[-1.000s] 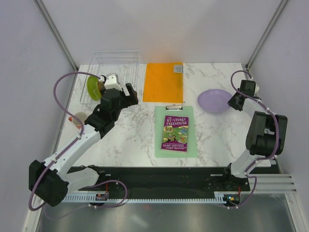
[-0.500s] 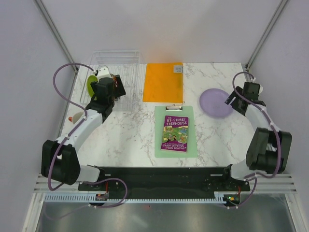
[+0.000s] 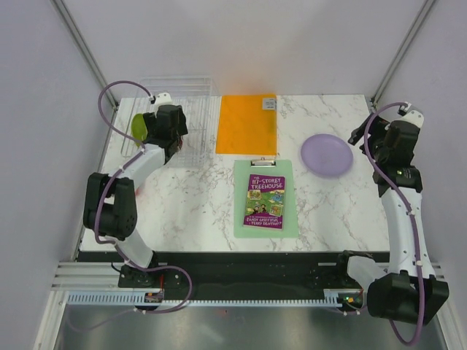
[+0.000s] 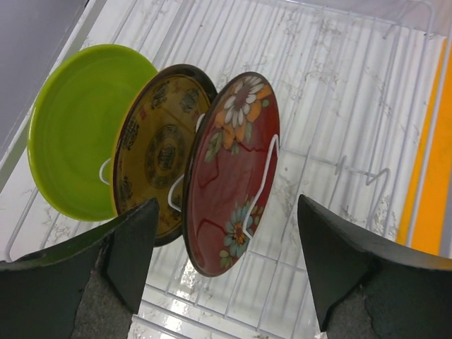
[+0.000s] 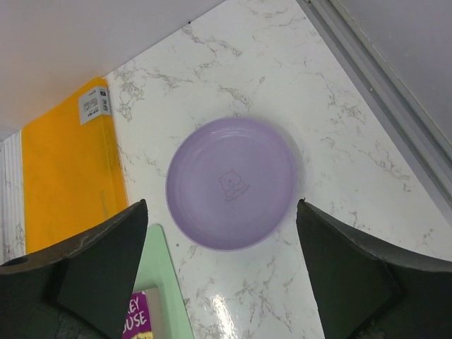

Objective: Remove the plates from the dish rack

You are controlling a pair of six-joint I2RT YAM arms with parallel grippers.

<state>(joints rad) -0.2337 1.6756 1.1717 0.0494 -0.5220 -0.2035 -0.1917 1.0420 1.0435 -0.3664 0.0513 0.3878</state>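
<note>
Dish rack sits at the table's 10 o'clock corner, with the orange sheet just beside it toward 12.

Three plates stand on edge in the rack, each propped between thin wire tines. In the left wrist view:
- lime green plate is farthest toward 9 o'clock
- yellow patterned plate is in the middle
- dark red patterned plate is on the 3 o'clock side, facing bare rack floor

The tines keep them upright and overlapping without lying flat, so the top rims are open to a pinch.

Left gripper has its jaws spread wide and carries nothing. It hangs over the rack with the dark red plate's rim roughly centred between the fingers. Judgement: it is lined up on this plate because it has free room on one side.

Lilac plate lies flat, face up, on bare marble at the table's 2 o'clock, well apart from the rack and clear of the clipboard near centre.

Right gripper is above it, jaws wide and empty.

Judgement: one of four plates is unloaded and three are left to do.
</note>
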